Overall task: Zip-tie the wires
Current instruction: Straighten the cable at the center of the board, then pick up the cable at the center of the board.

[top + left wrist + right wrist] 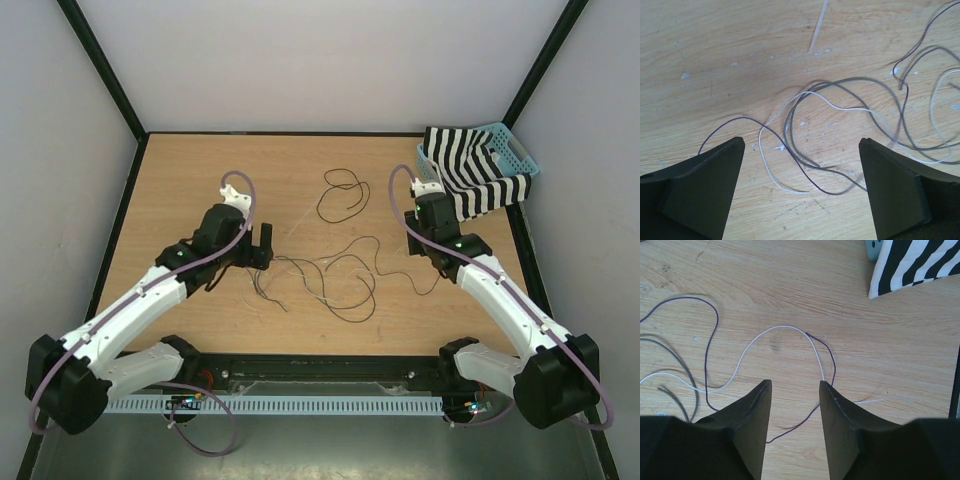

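The wires point(340, 278) lie as thin dark and pale strands in loose curls at mid-table, with a separate dark loop point(340, 195) farther back. The zip tie point(297, 226) is a faint whitish strip right of my left gripper point(264, 246); its end shows at the top of the left wrist view point(818, 25). My left gripper point(801, 142) is wide open and empty, hovering over the wire ends point(805, 175). My right gripper point(415, 232) is open and empty; a white and a purple wire point(812, 347) run between and under its fingertips point(795, 382).
A light blue basket point(512, 145) holding a black-and-white striped cloth point(480, 178) stands at the back right; the cloth's corner shows in the right wrist view point(910, 265). Black frame posts and pale walls enclose the wooden table point(200, 170).
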`<state>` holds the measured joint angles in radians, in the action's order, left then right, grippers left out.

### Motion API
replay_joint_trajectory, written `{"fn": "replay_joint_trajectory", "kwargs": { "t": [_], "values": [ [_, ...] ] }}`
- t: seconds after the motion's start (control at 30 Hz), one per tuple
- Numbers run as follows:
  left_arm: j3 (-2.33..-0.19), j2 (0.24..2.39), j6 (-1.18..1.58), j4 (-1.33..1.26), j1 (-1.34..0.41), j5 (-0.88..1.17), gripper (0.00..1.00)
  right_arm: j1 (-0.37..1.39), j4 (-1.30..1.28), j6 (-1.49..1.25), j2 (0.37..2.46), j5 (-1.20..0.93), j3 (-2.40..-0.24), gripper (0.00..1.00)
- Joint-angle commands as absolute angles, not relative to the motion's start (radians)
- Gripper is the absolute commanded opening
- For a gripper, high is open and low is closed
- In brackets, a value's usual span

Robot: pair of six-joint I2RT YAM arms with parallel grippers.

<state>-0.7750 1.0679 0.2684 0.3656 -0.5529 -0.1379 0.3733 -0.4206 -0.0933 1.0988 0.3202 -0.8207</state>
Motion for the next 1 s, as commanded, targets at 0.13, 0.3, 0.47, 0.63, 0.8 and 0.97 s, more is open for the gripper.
{"fn": "replay_joint_trajectory", "kwargs": {
  "t": [0.13, 0.3, 0.47, 0.63, 0.8, 0.97],
  "values": [
    [-0.868, 0.969, 0.225, 0.357, -0.536, -0.122, 0.99, 0.371, -0.359, -0.137, 1.109, 0.092, -0.878, 0.58],
    [-0.972, 0.933, 0.237, 0.263, -0.489, -0.1, 0.99, 0.373, -0.167, -0.238, 1.168, -0.086, -0.896, 0.67],
    [-0.997, 0.908, 0.278, 0.153, -0.46, -0.033, 0.99, 0.373, -0.036, -0.256, 1.33, -0.043, -0.975, 0.75],
    [-0.966, 0.87, 0.261, 0.108, -0.456, 0.045, 0.99, 0.372, 0.004, -0.259, 1.571, 0.013, -1.148, 0.78],
    [-0.931, 0.813, 0.226, 0.099, -0.454, 0.05, 0.99, 0.37, -0.05, -0.259, 1.814, 0.091, -1.346, 0.79],
    [-0.898, 0.771, 0.202, 0.101, -0.453, 0.046, 0.99, 0.365, -0.093, -0.256, 1.965, 0.142, -1.469, 0.79]
  ]
}}
